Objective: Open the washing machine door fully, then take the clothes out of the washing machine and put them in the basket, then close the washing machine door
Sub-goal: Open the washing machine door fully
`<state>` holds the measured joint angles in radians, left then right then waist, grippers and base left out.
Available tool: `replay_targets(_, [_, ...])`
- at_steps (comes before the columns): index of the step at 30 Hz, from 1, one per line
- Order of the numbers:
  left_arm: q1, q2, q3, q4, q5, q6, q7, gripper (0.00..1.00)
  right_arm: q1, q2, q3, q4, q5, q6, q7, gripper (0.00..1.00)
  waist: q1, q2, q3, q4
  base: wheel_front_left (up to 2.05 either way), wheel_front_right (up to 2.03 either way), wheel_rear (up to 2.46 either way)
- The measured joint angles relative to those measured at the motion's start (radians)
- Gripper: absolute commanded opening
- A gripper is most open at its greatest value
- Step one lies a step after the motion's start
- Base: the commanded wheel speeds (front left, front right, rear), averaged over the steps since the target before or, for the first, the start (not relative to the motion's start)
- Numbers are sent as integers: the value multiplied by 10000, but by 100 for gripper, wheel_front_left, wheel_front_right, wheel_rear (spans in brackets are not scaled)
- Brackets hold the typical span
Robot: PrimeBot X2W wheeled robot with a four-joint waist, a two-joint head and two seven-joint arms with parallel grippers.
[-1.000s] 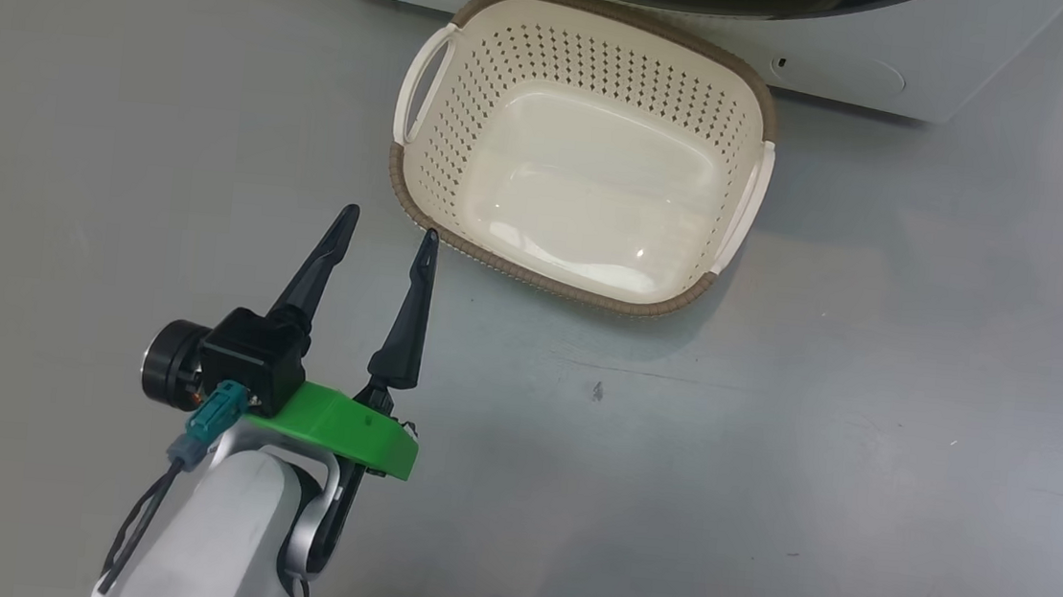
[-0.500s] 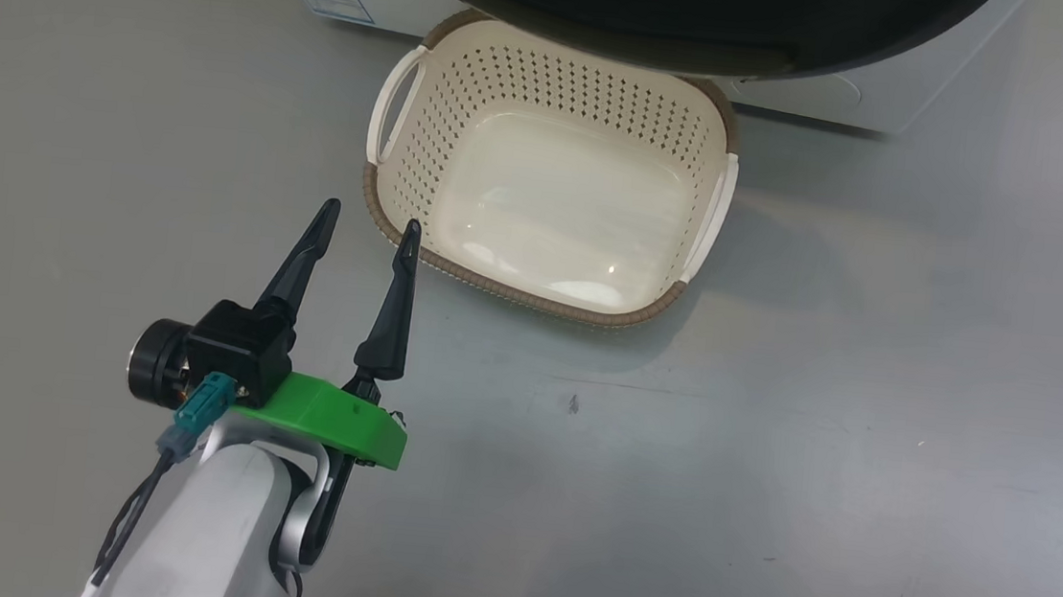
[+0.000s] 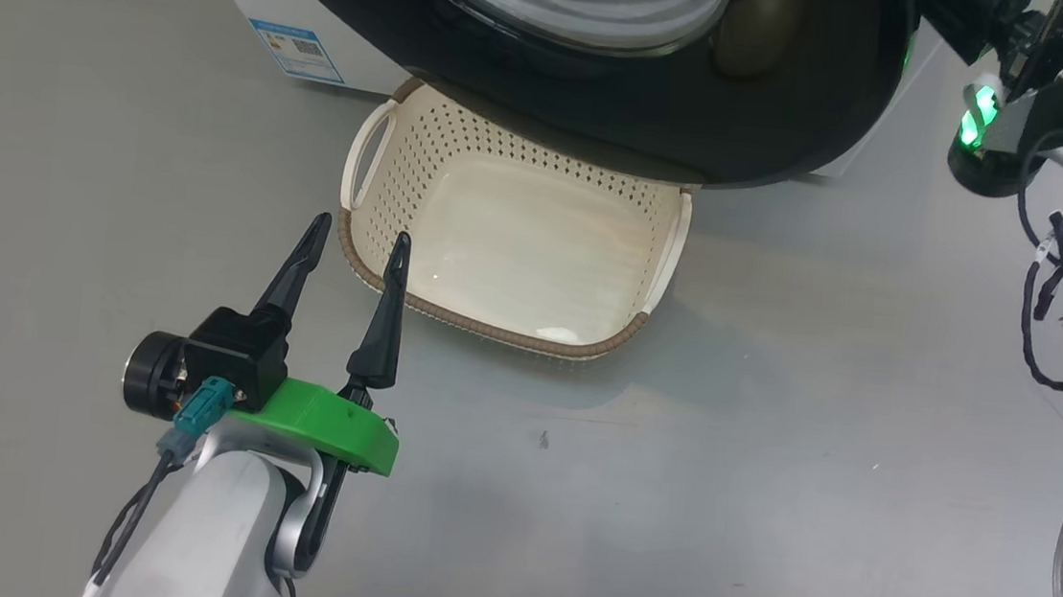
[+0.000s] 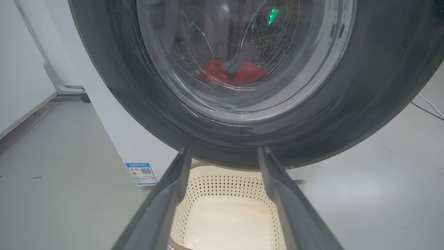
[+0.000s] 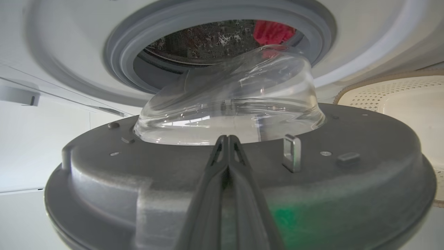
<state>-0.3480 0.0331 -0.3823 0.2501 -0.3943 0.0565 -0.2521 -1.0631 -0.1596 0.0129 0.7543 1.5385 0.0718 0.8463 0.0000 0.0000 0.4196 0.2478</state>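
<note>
Grey smooth floor (image 3: 768, 454) runs up to the washing machine (image 4: 118, 132), a white box with a small blue label (image 3: 296, 50) low on its front. The washing machine door (image 3: 702, 111) stands partly swung out, and in the head view its glossy black rim overhangs the far end of the basket (image 3: 491, 326). The basket sits on the floor just in front of the machine, its cream bottom bare. The clothes (image 4: 232, 73) lie inside the drum, seen as red patches through the door's glass from the left wrist and past the grey gasket (image 5: 118, 66) from the right wrist. The left gripper (image 3: 361, 228) hovers above the floor beside the basket's near left corner, fingers spread wide with nothing between them. The right gripper (image 5: 226, 139) has its fingers pressed together, tips at the grey inner face of the door just below the glass bowl and near a metal latch (image 5: 292, 152); whether they touch it cannot be told.
</note>
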Motion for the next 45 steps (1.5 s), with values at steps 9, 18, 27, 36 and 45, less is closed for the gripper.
replay_targets(9, [450,0,117,157,0,10,0,100,908,376,77,217,286,234,414,0,0,0,-665,-179,0,0,0])
replay_targets(18, [765,2,153,334,-2,10,0,100,1577,579,240,217,610,328,1007,0,0,0,-1228,-306,0,0,0])
replay_targets(27, [1051,4,198,426,-2,12,0,100,2342,759,608,6,786,416,1569,0,0,0,-1758,-318,0,0,0])
replay_targets(36, [1327,8,159,548,-13,12,0,100,3121,890,972,-414,1070,445,1979,0,0,0,-2177,-193,0,0,0])
replay_targets(45, [1496,10,58,612,-19,12,0,100,3790,932,1342,-899,1298,497,2151,0,-1,0,-2442,110,0,0,0])
